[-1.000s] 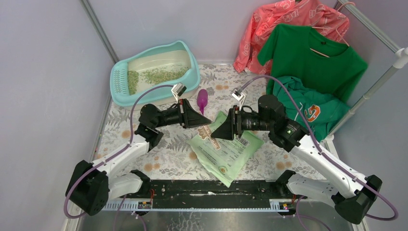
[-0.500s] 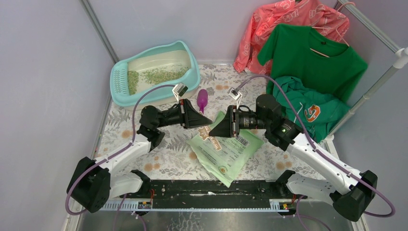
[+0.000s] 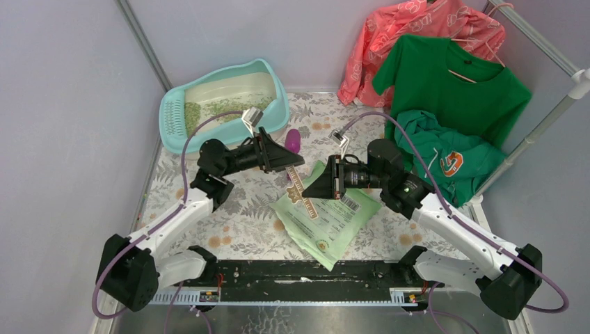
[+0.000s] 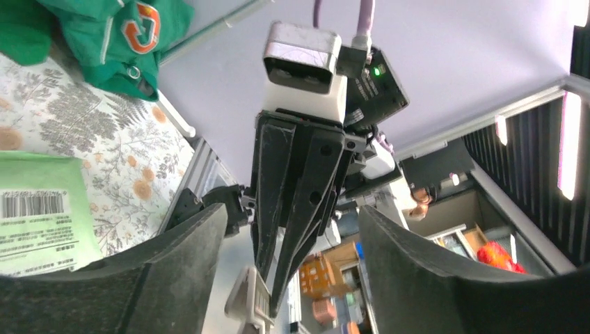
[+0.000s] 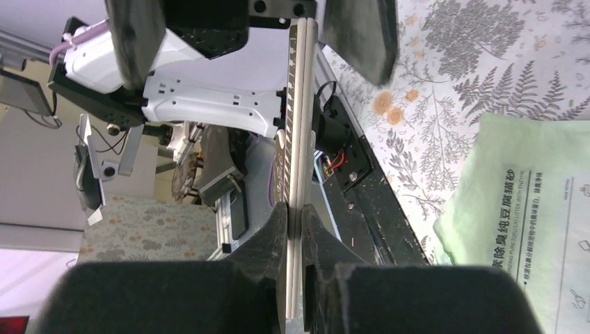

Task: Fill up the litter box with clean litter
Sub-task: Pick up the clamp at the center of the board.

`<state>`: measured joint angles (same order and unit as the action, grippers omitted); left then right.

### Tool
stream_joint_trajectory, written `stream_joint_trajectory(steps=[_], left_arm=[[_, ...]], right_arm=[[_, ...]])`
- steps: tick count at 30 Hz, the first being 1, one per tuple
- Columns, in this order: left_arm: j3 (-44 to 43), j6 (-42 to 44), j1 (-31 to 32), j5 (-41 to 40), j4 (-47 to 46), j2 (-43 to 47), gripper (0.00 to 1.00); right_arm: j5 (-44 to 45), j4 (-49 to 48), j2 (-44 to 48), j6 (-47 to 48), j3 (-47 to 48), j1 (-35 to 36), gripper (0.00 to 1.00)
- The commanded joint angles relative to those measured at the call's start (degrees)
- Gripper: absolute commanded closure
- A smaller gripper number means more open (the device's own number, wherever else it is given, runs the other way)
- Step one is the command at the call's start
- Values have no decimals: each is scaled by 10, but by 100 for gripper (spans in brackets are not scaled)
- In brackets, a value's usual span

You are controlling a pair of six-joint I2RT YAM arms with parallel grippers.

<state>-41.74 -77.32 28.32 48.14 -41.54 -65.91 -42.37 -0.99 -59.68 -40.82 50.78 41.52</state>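
**Top view.** In the far left corner of the counter, the litter box (image 3: 165, 117): turquoise rim, cream basin. Inside it, a thin spread of clean litter (image 3: 221, 106), green granules beside the slotted end and across the middle of the basin. Near the counter's middle, a purple scoop (image 3: 293, 140), just beyond the left gripper (image 3: 299, 161). Toward the near edge, a light green bag (image 3: 334, 223) flat on the fern-print cloth (image 3: 243, 216), with a cream strip (image 3: 312, 207) held in the air above it by the right gripper. Right gripper (image 3: 307, 193) pointing left, tip at that strip, close to the left gripper's tip. By the right edge, a heaped teal garment (image 3: 445, 160).

**Left wrist view.** Left fingers (image 4: 104, 285) spread wide apart. Straight ahead in the gap, the right gripper (image 4: 268, 299), fingers pressed together on the cream strip (image 4: 247, 306). At the left, a barcoded part of the light green bag (image 4: 35, 209) on the cloth, the teal garment (image 4: 125, 35) beyond.

**Right wrist view.** Right gripper (image 5: 292, 223) clamped on the cream strip (image 5: 298, 125), seen edge-on as two thin layers running straight up to the left gripper (image 5: 299, 28). Left fingers (image 5: 362, 42) parted, one on each side of the strip's far end. Touching a pad or not: cannot tell. At the right, the light green bag (image 5: 529, 195), printed side up.
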Motion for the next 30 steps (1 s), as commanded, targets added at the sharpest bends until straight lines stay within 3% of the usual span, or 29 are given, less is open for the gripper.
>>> stream_joint_trajectory(steps=[1,5,8,19,30], left_arm=[[3,51,-29,-36,88,51,19],[7,118,-31,-73,213,110,16],[33,115,-31,-79,219,148,2],[130,35,-30,-58,100,162,1],[147,-2,-30,-61,50,163,6]], right_arm=[[27,-22,25,3,-3,-18,97],[32,-38,38,-13,-8,-45,98],[30,-66,32,-33,-7,-52,99],[7,-198,-28,-115,-4,-52,100],[17,-209,-45,-118,-11,-52,100]])
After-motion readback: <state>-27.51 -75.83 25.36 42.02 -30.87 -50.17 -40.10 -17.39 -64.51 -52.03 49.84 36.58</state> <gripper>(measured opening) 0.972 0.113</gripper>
